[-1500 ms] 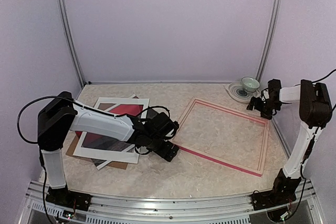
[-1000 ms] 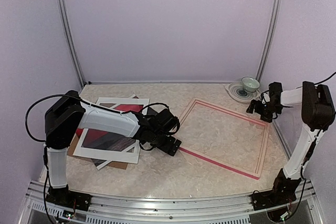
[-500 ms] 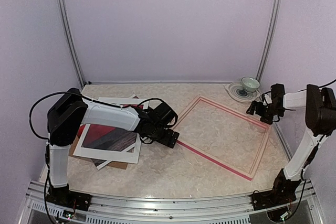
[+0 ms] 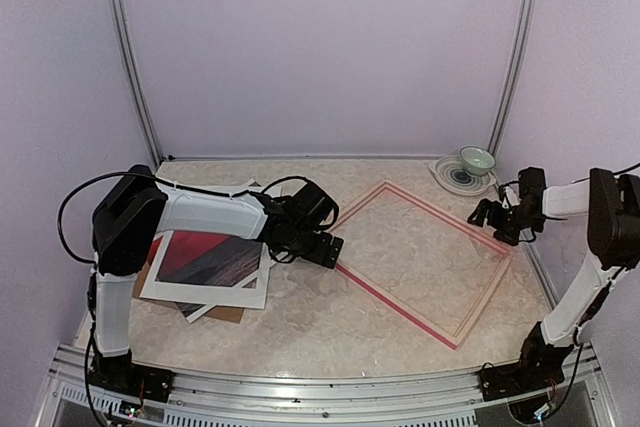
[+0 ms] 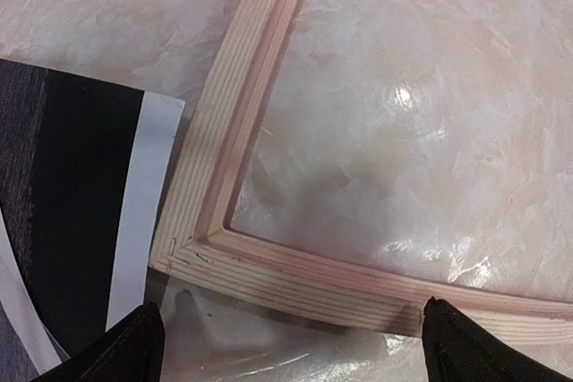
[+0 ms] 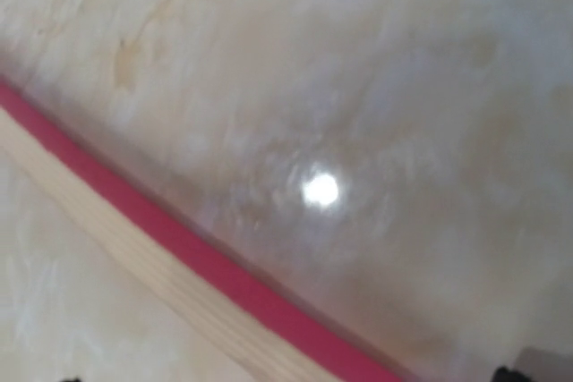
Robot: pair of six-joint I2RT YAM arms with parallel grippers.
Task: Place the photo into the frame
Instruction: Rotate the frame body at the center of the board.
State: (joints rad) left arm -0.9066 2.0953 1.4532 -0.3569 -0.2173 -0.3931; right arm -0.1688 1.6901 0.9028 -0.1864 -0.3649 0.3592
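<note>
The frame (image 4: 396,305) lies flat on the table, pale wood back up, pink showing along its edges. My left gripper (image 4: 328,251) is at its left corner, open. In the left wrist view the wooden corner (image 5: 208,248) lies just ahead of my black fingertips (image 5: 134,346), and nothing is between them. My right gripper (image 4: 496,219) hovers open over the frame's right corner. The right wrist view is blurred and shows the pink edge (image 6: 224,275). The photo (image 4: 205,258), red above dark, lies at the left under a white mat (image 4: 225,294).
A brown backing board (image 4: 222,314) pokes out under the stack of mats at the left. A small bowl (image 4: 477,158) on a plate (image 4: 449,178) stands at the back right corner. Metal posts and purple walls close in the table.
The frame has turned on the table, its near corner swinging left and its right corner coming nearer. My left gripper moved back with the left corner. My right gripper moved nearer.
</note>
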